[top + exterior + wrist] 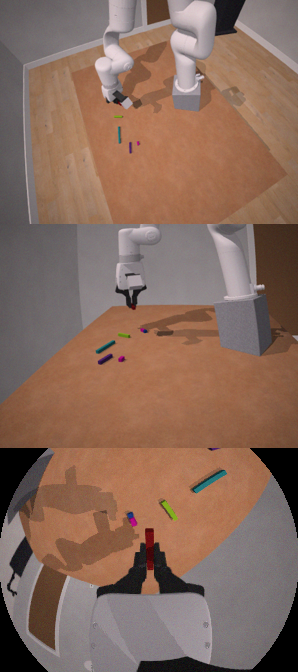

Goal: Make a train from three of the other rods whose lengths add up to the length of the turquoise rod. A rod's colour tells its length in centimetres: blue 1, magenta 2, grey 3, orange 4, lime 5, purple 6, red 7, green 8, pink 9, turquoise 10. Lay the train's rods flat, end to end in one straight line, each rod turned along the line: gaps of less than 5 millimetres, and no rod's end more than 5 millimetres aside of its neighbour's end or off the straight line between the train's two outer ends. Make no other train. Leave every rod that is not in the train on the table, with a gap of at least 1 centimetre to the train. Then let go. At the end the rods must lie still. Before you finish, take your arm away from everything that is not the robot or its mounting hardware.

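Note:
My gripper (pixel 132 305) (pixel 149 550) is shut on the red rod (pixel 119 103) (pixel 133 308) (pixel 149 535), high above the table. A blue rod (pixel 145 331) (pixel 130 515) and a magenta rod (pixel 142 330) (pixel 133 522) lie end to end, with no clear gap visible; the arm hides them in the top view. The lime rod (pixel 118 116) (pixel 124 335) (pixel 169 510) lies apart from them. The turquoise rod (pixel 119 135) (pixel 105 346) (pixel 210 481), the purple rod (pixel 130 148) (pixel 105 359) (pixel 214 449) and another magenta rod (pixel 138 143) (pixel 121 359) lie separately.
The arm's grey base block (pixel 186 101) (pixel 241 325) stands on the brown table top (pixel 190 164) (pixel 164 400) to the right of the rods. Shadows of the arm fall beside the blue and magenta pair. The table's left edge runs past the turquoise rod's side.

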{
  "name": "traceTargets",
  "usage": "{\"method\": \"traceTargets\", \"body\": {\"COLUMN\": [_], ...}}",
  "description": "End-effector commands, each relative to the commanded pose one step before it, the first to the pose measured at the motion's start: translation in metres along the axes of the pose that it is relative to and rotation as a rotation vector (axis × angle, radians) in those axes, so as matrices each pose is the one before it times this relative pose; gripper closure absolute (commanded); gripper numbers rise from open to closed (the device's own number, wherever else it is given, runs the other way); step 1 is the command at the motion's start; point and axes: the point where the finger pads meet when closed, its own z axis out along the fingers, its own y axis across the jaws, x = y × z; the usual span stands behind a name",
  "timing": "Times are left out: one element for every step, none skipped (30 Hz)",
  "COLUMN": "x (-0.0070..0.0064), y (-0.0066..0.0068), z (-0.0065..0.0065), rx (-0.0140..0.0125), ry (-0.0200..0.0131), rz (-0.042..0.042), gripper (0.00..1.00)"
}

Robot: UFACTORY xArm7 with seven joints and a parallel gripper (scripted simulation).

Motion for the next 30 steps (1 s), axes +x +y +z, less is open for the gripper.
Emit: {"method": "traceTargets", "body": {"x": [-0.02988, -0.00389, 0.0, 0.0, -0.00426, -0.00336, -0.00252, -0.00176, -0.0011, -0.00058, -0.00021, -0.00003, 0.0, 0.0, 0.0, 0.0, 0.0, 0.0, 0.0, 0.0, 0.0, 0.0, 0.0, 0.0, 0.0, -0.00001, -0.00001, -0.00001, 0.0, 0.00001], "y": [-0.01176, -0.00303, 0.0, 0.0, -0.00355, -0.00301, -0.00239, -0.00174, -0.00113, -0.0006, -0.00022, -0.00003, 0.0, 0.0, 0.0, 0.0, 0.0, 0.0, 0.0, 0.0, 0.0, 0.0, 0.0, 0.0, 0.0, 0.0, 0.0, 0.0, 0.0, 0.0], "z": [0.00161, -0.00012, 0.0, 0.0, -0.00015, -0.00013, -0.00011, -0.00008, -0.00005, -0.00003, -0.00001, 0.0, 0.0, 0.0, 0.0, 0.0, 0.0, 0.0, 0.0, 0.0, 0.0, 0.0, 0.0, 0.00002, 0.0001, 0.00026, 0.00048, 0.00075, 0.00105, 0.00138], "rx": [-0.01019, -0.00035, 0.0, 0.0, -0.00041, -0.00034, -0.00026, -0.00019, -0.00012, -0.00006, -0.00002, 0.0, 0.0, 0.0, 0.0, 0.0, 0.0, 0.0, 0.0, 0.0, 0.0, 0.0, 0.0, 0.0, 0.0, 0.0, 0.0, 0.0, -0.00002, -0.00005], "ry": [0.07322, -0.0004, 0.0, 0.0, -0.00051, -0.00046, -0.00038, -0.00029, -0.00019, -0.0001, -0.00004, -0.00001, 0.0, 0.0, 0.0, 0.0, 0.0, 0.0, 0.0, 0.0, 0.0, 0.0, 0.0, 0.0, 0.0, 0.0, 0.00001, 0.00002, 0.00004, 0.00007], "rz": [-0.14962, -0.02022, 0.0, 0.0, -0.02269, -0.01841, -0.01415, -0.01008, -0.00642, -0.0034, -0.00125, -0.00018, 0.0, 0.0, 0.0, 0.0, 0.0, 0.0, 0.0, 0.0, 0.0, 0.0, 0.0, 0.0, 0.0, 0.0, 0.0, 0.0, 0.0, -0.00001], "gripper": [0.96, 0.96, 0.96, 0.96, 0.96, 0.96, 0.96, 0.96, 0.96, 0.96, 0.96, 0.96, 0.96, 0.96, 0.96, 0.96, 0.96, 0.96, 0.96, 0.96, 0.96, 0.96, 0.96, 0.96, 0.96, 0.96, 0.96, 0.96, 0.96, 0.96]}}
